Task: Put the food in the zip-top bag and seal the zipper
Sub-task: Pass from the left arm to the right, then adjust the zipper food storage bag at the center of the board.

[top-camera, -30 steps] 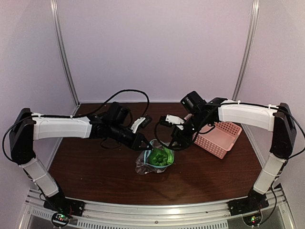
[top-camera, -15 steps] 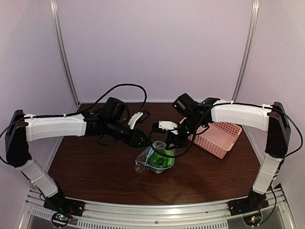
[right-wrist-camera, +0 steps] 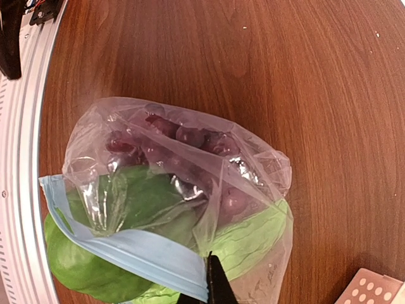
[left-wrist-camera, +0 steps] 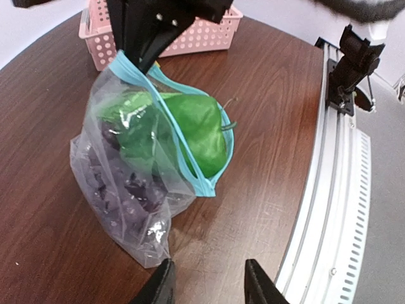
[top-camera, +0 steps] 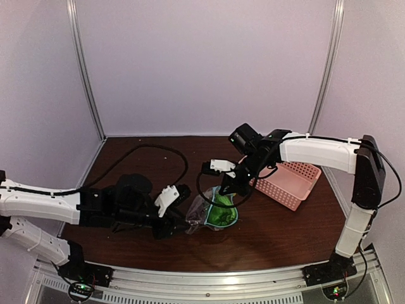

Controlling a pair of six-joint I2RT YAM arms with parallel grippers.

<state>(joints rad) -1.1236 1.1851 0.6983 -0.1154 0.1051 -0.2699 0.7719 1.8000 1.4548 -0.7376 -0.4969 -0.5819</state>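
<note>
- The metal rail marks the table's near edge, and your left gripper hovers just inside it, fingers spread and holding nothing.
- Bare brown table shows between rail and bag on the near right.
- The zip-top bag lies just beyond those fingers at mid-table, its bottom corner just beside the left one.
- Inside are dark grapes. The green vegetable bulges past the teal zipper, which gapes unsealed.
- Your right gripper is clamped on the zipper's far end and holds that edge up.
- The pink basket stands just behind, near the right edge.
- Half a second ago your left gripper was at the bag's mouth. It has moved back near-left, and the bag now leans toward it.
</note>
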